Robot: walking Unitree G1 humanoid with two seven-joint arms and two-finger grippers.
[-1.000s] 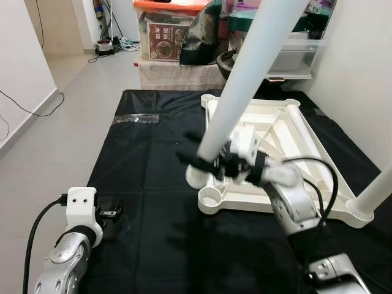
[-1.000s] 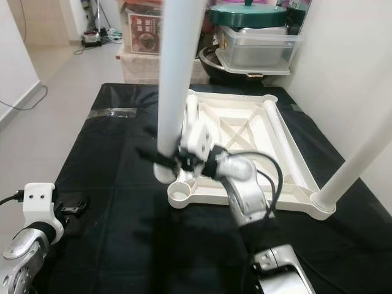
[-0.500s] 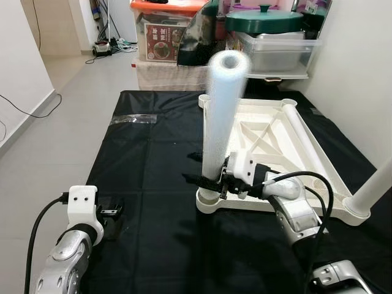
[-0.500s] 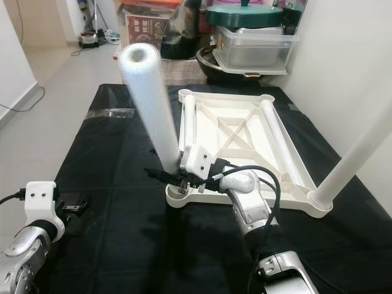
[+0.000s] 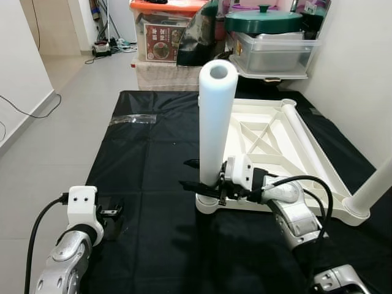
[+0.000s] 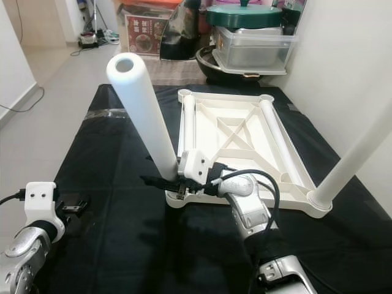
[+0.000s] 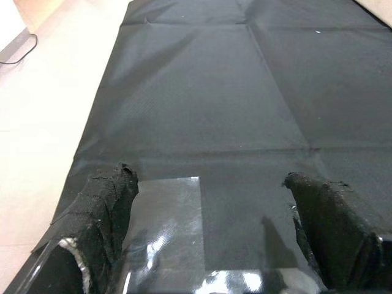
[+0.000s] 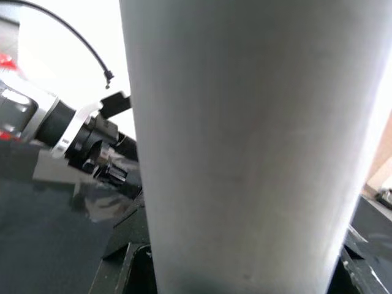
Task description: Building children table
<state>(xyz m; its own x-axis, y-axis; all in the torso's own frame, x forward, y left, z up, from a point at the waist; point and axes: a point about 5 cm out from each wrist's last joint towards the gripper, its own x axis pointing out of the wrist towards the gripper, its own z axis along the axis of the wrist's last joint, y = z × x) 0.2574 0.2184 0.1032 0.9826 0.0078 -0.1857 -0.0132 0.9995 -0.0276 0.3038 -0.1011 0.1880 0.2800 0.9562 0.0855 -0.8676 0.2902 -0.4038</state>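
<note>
Right gripper (image 5: 205, 185) pinches the hollow white plastic table leg (image 5: 217, 116) near its base, standing almost upright in the near-left corner socket of the upturned white tabletop (image 5: 269, 138); left gripper (image 7: 208, 233), spread, rests well apart.

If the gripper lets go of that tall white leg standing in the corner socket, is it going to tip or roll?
The white leg leans slightly in its corner socket, so it may tip if not fully seated. It is a hollow tube, probably light and rigid. Being round, it would likely roll on the black sheet. The right gripper holds its base.
</note>
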